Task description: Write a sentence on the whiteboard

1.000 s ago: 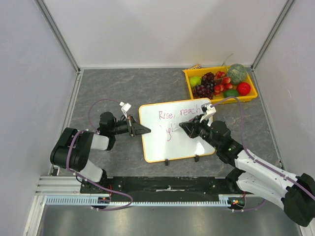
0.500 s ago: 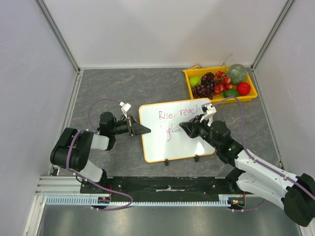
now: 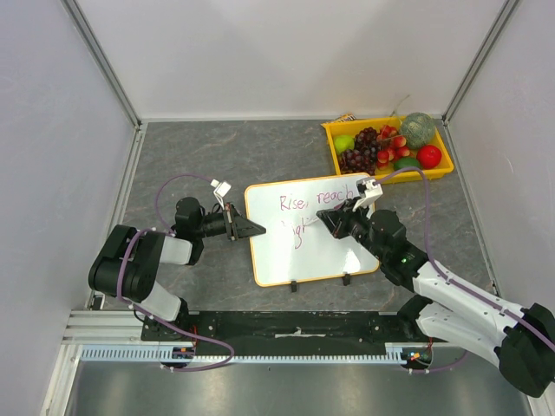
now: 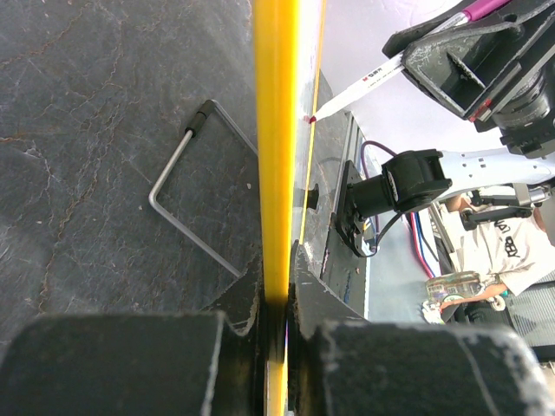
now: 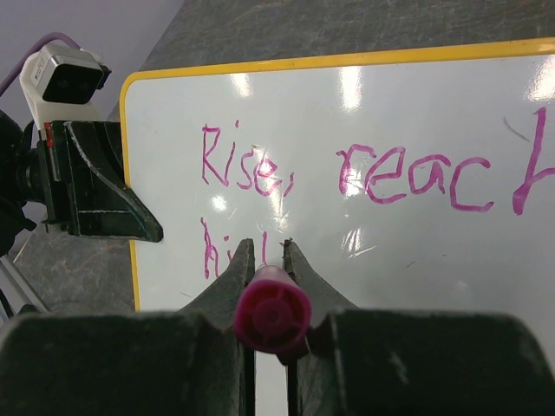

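Left gripper (image 4: 276,303) is clamped shut on the whiteboard's yellow rim, pinching the board's left edge between its fingers. The right gripper (image 5: 264,251) is closed down on a marker (image 5: 270,316), whose pink butt end sits between the jaws and whose body points down at the board.

The grey table (image 3: 217,156) carries everything. The whiteboard (image 3: 312,251) lies near the middle of it, between the two arms, with its two black clips on the near edge. A yellow tray (image 3: 390,175) of fruit sits at the far right corner, right by the board's far edge.

The sentence (image 5: 381,184) runs along the top of the board in pinkish-red: "Rise, reach" on the first line, and only a few strokes of a second line under "Rise". In the left wrist view, the marker's tip meets the board face.
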Action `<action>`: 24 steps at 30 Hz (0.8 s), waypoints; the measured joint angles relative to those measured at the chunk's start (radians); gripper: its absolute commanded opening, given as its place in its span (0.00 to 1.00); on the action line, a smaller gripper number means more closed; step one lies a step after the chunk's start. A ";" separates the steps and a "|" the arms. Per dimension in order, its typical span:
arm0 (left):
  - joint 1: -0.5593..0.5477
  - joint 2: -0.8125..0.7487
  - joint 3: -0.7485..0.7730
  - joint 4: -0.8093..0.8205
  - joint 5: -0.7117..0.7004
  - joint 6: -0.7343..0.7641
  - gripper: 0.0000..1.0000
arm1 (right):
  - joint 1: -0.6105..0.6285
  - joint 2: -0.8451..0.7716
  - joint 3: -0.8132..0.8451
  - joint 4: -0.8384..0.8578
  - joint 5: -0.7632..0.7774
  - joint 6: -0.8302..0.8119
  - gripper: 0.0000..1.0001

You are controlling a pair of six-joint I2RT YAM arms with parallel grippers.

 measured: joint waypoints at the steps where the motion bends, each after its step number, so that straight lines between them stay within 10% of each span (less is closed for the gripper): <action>1: 0.000 0.000 0.000 0.000 0.000 0.000 0.02 | 0.000 0.000 0.002 0.000 0.003 0.000 0.00; 24: 0.000 0.000 0.000 0.000 0.000 0.000 0.02 | 0.000 -0.056 -0.026 -0.039 0.018 -0.011 0.00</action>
